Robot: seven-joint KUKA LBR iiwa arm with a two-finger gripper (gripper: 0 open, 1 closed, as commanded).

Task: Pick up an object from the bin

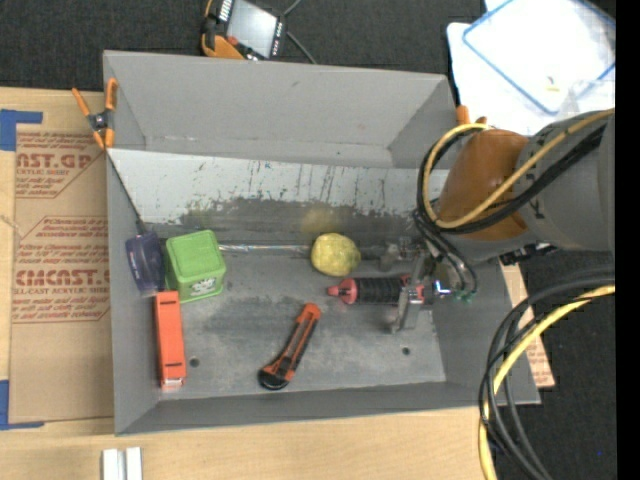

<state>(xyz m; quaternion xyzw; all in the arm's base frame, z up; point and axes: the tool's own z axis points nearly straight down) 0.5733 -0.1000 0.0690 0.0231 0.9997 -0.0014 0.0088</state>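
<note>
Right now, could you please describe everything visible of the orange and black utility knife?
The utility knife is slim, orange along its upper half and black at its lower end, plastic by its look. It lies flat and slanted on the bin floor near the front wall, touching nothing; the orange bar lies apart from it.

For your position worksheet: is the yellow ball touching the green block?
No; the yellow ball lies well apart from the green block.

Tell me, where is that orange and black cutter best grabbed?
Probably mid-handle on the cutter, coming down from above with the gripper closing across its narrow width: it lies flat and slanted, with clear space along both long sides.
</note>
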